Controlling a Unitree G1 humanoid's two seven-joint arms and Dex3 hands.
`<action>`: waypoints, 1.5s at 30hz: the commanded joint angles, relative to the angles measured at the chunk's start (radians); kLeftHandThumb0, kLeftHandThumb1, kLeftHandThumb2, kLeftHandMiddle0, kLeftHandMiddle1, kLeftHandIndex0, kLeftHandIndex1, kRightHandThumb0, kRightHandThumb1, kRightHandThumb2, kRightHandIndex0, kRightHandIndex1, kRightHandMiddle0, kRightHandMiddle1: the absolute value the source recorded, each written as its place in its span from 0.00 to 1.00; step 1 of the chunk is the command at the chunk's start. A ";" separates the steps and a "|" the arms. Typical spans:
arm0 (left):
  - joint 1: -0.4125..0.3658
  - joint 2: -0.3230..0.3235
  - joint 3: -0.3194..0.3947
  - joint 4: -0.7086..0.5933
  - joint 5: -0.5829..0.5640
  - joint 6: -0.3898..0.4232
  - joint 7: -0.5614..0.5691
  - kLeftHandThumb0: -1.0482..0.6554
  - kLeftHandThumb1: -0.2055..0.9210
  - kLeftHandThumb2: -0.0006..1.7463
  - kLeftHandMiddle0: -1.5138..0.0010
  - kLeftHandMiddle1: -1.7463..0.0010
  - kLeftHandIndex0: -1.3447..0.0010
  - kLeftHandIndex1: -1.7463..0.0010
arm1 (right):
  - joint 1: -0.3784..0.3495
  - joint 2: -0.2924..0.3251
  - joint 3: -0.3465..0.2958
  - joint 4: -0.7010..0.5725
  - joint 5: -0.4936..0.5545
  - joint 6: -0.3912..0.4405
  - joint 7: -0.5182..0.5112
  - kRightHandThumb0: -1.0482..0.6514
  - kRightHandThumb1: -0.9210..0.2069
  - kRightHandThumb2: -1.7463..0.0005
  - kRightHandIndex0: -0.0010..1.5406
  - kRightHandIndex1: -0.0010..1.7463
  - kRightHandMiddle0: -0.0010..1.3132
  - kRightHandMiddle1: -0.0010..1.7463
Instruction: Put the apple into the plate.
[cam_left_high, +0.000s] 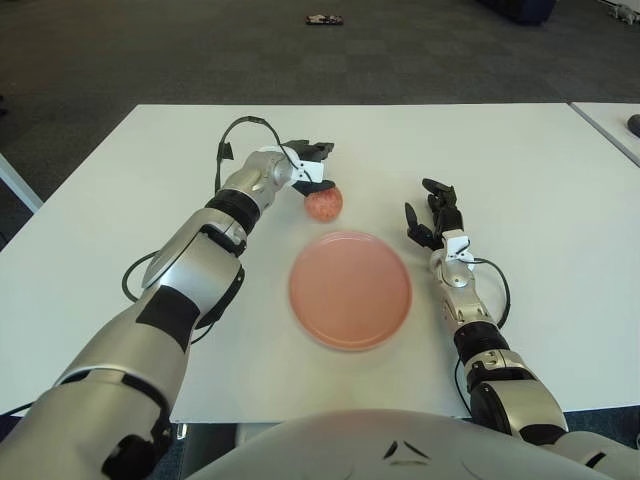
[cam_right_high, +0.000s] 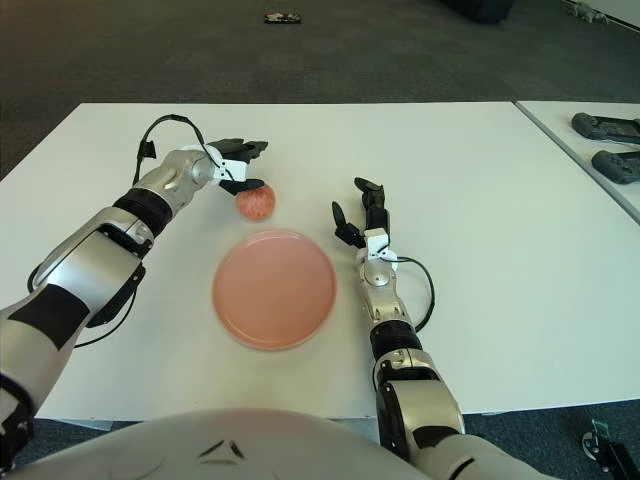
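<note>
The left hand (cam_left_high: 310, 168), fingers spread, hovered just beside the apple (cam_left_high: 323, 203), which sat on the table (cam_left_high: 520, 150) near the plate (cam_left_high: 350, 290), apparently reaching to grasp; lining up with the apple came next, while the open right hand (cam_left_high: 432, 218) idled right of the plate.

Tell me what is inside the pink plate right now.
Nothing lies in the plate; its whole pink inside shows bare. The apple sits on the white table just behind it, with the left hand over it. The right hand shows right of the plate.
</note>
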 joint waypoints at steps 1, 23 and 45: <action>-0.018 0.010 -0.020 0.018 0.024 0.012 0.000 0.00 1.00 0.50 1.00 1.00 1.00 1.00 | 0.046 0.010 0.006 0.034 -0.008 0.061 -0.005 0.35 0.25 0.54 0.22 0.19 0.00 0.50; -0.055 0.071 -0.095 -0.016 0.070 -0.159 -0.165 0.00 0.96 0.07 1.00 1.00 1.00 1.00 | 0.060 0.009 0.014 0.019 -0.002 0.077 0.002 0.35 0.25 0.55 0.21 0.19 0.00 0.49; -0.022 0.113 -0.088 -0.117 0.083 -0.173 -0.161 0.04 0.83 0.00 1.00 1.00 1.00 1.00 | 0.058 0.006 0.024 0.027 -0.016 0.075 -0.018 0.33 0.22 0.57 0.21 0.20 0.00 0.49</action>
